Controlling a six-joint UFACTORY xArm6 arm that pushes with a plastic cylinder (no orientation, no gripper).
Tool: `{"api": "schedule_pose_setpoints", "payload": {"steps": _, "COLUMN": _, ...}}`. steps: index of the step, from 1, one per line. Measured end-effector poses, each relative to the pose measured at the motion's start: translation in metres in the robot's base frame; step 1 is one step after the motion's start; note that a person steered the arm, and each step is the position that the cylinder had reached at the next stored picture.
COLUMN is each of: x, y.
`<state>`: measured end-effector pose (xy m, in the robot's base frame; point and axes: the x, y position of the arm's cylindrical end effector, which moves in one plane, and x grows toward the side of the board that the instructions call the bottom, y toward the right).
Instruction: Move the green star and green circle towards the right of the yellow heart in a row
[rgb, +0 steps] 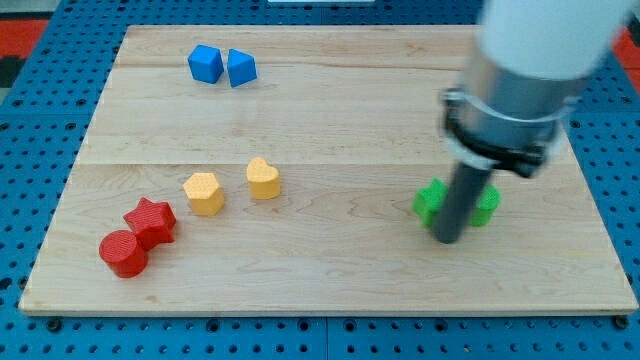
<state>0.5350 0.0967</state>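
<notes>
Wooden board (330, 120) on blue pegboard; my tip (446, 240), a bare rod gripping nothing, sits between two green blocks: one (428, 201) at its left, one (487, 205) at its right, shapes hidden; yellow heart (263, 178) well left; advise short leftward nudges, keeping both aligned.

The arm's upper housing (545, 35) is a blurred, pale grey-white cylinder. Below it sits a darker grey metallic collar (505, 115) ringed by a black band, possibly a clamp. From this a straight dark rod (458, 200) descends to my tip (446, 238).
</notes>
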Motion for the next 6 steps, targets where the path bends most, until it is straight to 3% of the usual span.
{"api": "schedule_pose_setpoints", "payload": {"steps": 1, "x": -0.009, "y": -0.058}}
{"api": "schedule_pose_setpoints", "payload": {"steps": 2, "x": 0.041, "y": -0.076}}
{"api": "schedule_pose_setpoints", "payload": {"steps": 3, "x": 0.057, "y": 0.000}}
{"api": "schedule_pose_setpoints", "payload": {"steps": 5, "x": 0.015, "y": 0.148}}
{"api": "schedule_pose_setpoints", "payload": {"steps": 6, "x": -0.005, "y": 0.135}}
